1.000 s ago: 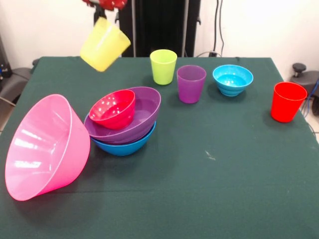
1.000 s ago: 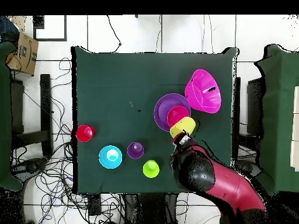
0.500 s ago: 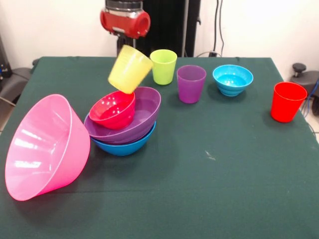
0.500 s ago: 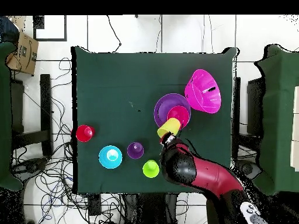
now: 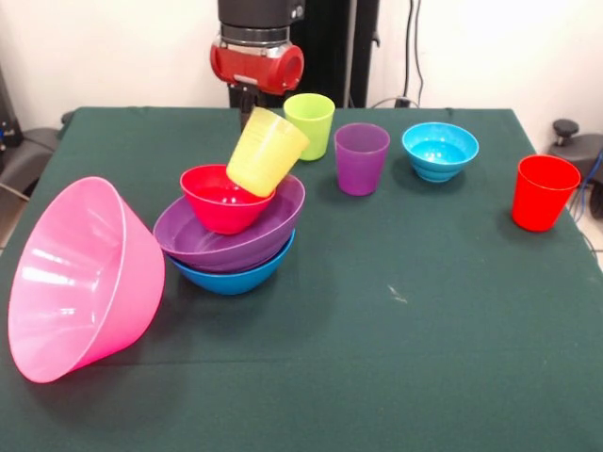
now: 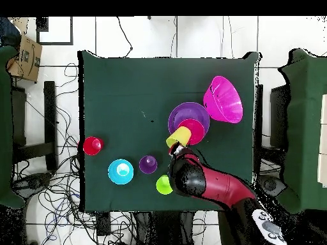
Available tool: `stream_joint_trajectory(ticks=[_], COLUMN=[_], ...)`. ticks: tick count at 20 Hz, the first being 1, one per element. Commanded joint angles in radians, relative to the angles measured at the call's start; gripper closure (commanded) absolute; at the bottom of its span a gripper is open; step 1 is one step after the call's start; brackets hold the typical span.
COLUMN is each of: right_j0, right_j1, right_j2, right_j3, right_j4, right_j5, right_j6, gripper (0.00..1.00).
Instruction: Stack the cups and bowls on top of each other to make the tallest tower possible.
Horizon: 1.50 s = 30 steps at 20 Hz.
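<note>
My gripper [image 5: 249,105] is shut on the rim of the yellow cup [image 5: 266,151] and holds it tilted. The cup's base is at the far rim of the small red bowl [image 5: 222,200]; I cannot tell if they touch. The red bowl sits in the large purple bowl [image 5: 247,240], which sits in the medium blue bowl [image 5: 237,277]: the tower. In the overhead view the gripper [image 6: 174,150] holds the yellow cup [image 6: 179,136] beside the red bowl [image 6: 193,130]. The orange bowl is out of view.
The very large pink bowl [image 5: 80,278] lies on its side left of the tower. The lime green cup [image 5: 309,125], purple cup [image 5: 361,158], light blue bowl [image 5: 440,151] and red cup [image 5: 544,192] stand in a row at the back and right.
The gripper has carried the yellow cup down and to the right, from high at the back left to the red bowl's rim. The red bowl now sits more level in the purple bowl.
</note>
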Motion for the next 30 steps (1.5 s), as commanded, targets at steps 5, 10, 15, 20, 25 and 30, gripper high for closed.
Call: stream_joint_trajectory(ticks=[5, 10, 15, 20, 25, 30], right_j0=[0.032, 0.027, 0.032, 0.036, 0.038, 0.048], right_j1=[0.032, 0.023, 0.025, 0.025, 0.025, 0.007], right_j2=[0.02, 0.016, 0.008, 0.005, -0.001, -0.012], right_j3=[-0.068, -0.069, -0.066, -0.071, -0.074, -0.083], right_j4=[-0.054, -0.057, -0.057, -0.064, -0.067, -0.065], right_j5=[-0.041, -0.031, -0.022, -0.006, -0.003, -0.002], right_j6=[0.064, 0.057, 0.055, 0.043, 0.038, 0.041], gripper=[1.0, 1.0, 0.0, 0.0, 0.0, 0.0])
